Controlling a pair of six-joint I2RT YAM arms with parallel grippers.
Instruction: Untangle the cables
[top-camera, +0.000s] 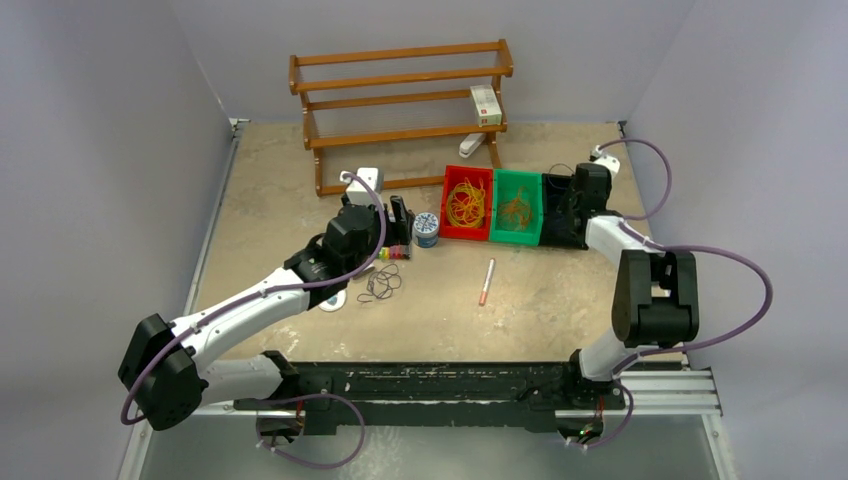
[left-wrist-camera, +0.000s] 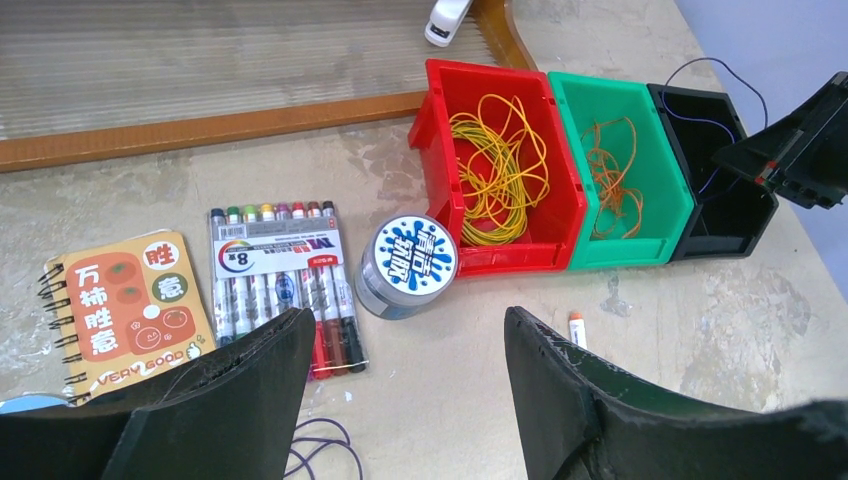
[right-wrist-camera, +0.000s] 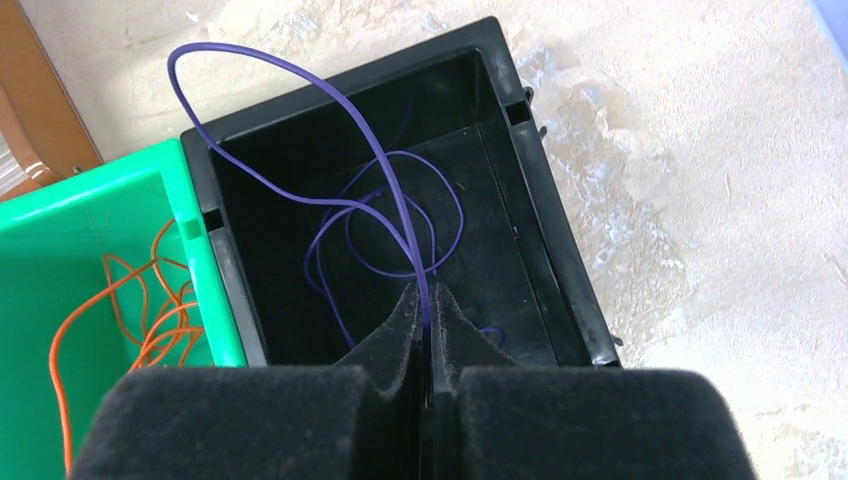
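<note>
Yellow cables (left-wrist-camera: 497, 170) lie in the red bin (left-wrist-camera: 436, 120) and orange cables (left-wrist-camera: 610, 175) in the green bin (left-wrist-camera: 668, 180). Over the black bin (right-wrist-camera: 560, 250), my right gripper (right-wrist-camera: 427, 298) is shut on a purple cable (right-wrist-camera: 300, 85) that arches up past the bin's rim. More purple loops (right-wrist-camera: 440, 215) rest inside that bin. A small tangle of dark purple cables (top-camera: 381, 284) lies on the table near my left gripper (left-wrist-camera: 406, 315). That gripper hangs open and empty, with part of the tangle (left-wrist-camera: 325, 450) showing below its left finger (left-wrist-camera: 240, 390).
A marker pack (left-wrist-camera: 285, 285), a spiral notebook (left-wrist-camera: 125, 305) and a round tin (left-wrist-camera: 405, 262) lie just ahead of the left gripper. A pen (top-camera: 487, 280) lies mid-table. A wooden rack (top-camera: 400, 95) holding a white box (top-camera: 486, 104) stands at the back, with a stapler (top-camera: 470, 145) beside it.
</note>
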